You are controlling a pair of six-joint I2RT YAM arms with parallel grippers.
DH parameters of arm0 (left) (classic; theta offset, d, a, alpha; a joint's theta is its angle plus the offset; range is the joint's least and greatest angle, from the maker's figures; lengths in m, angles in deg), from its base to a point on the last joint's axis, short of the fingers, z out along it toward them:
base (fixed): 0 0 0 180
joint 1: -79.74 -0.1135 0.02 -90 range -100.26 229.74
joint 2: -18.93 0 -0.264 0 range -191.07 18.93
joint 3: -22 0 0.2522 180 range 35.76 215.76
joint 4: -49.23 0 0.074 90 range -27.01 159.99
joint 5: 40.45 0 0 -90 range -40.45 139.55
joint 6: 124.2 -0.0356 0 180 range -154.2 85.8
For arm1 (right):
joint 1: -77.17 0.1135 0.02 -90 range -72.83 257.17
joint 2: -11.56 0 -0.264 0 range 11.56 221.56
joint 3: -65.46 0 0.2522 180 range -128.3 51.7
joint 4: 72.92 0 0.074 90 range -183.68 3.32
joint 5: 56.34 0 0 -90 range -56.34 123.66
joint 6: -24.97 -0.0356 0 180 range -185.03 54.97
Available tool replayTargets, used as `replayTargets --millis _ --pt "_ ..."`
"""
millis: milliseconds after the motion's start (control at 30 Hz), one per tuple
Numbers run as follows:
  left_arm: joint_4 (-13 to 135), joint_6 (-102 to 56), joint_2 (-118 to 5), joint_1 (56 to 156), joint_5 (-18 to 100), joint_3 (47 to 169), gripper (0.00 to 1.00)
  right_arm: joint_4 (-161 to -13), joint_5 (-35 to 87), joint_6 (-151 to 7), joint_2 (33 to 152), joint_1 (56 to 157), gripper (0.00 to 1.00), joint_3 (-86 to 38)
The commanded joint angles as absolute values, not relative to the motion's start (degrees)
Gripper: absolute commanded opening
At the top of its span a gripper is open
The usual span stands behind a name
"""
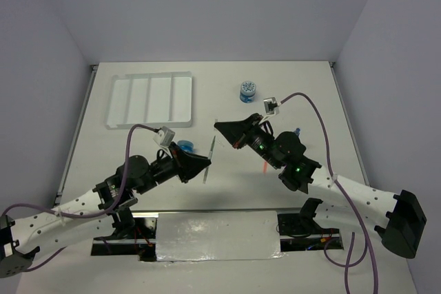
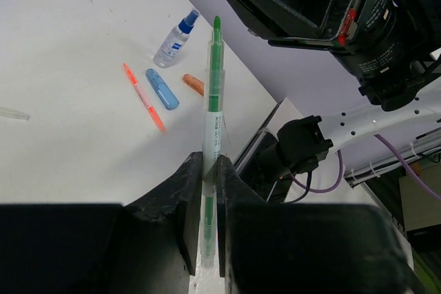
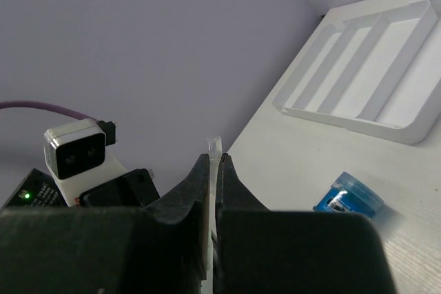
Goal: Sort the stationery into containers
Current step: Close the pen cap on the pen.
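The green pen (image 2: 213, 87) is clamped between the fingers of the left claw (image 2: 210, 166), over the middle of the table (image 1: 310, 101) and well apart from the white tray (image 1: 141, 101) at the far left. A white label (image 2: 211, 132) is wrapped round its barrel (the print is too small to be read). The right claw (image 3: 212, 164) is drawn nearly together on a pale sliver (image 3: 213, 144), which cannot be identified.

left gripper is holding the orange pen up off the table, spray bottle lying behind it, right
Not quite. The left gripper holds the green pen, not the orange one. The left wrist view shows the orange pen lying on the table beside a blue stubby piece. The spray bottle does lie beyond them, as you said.
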State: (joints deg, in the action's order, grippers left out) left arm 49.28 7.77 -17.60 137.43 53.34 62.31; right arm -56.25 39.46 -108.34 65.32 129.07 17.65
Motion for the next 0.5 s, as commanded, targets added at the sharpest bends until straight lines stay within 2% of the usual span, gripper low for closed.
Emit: replayTargets --millis 0,467 --pt "46.73 6.49 -16.14 137.75 53.85 62.31 0.0 -53.64 40.16 -107.04 63.86 129.64 0.0 18.38" --pt "50.69 5.08 -15.08 137.66 58.33 63.71 0.0 -52.93 36.73 -105.9 64.91 129.55 0.0 17.24"
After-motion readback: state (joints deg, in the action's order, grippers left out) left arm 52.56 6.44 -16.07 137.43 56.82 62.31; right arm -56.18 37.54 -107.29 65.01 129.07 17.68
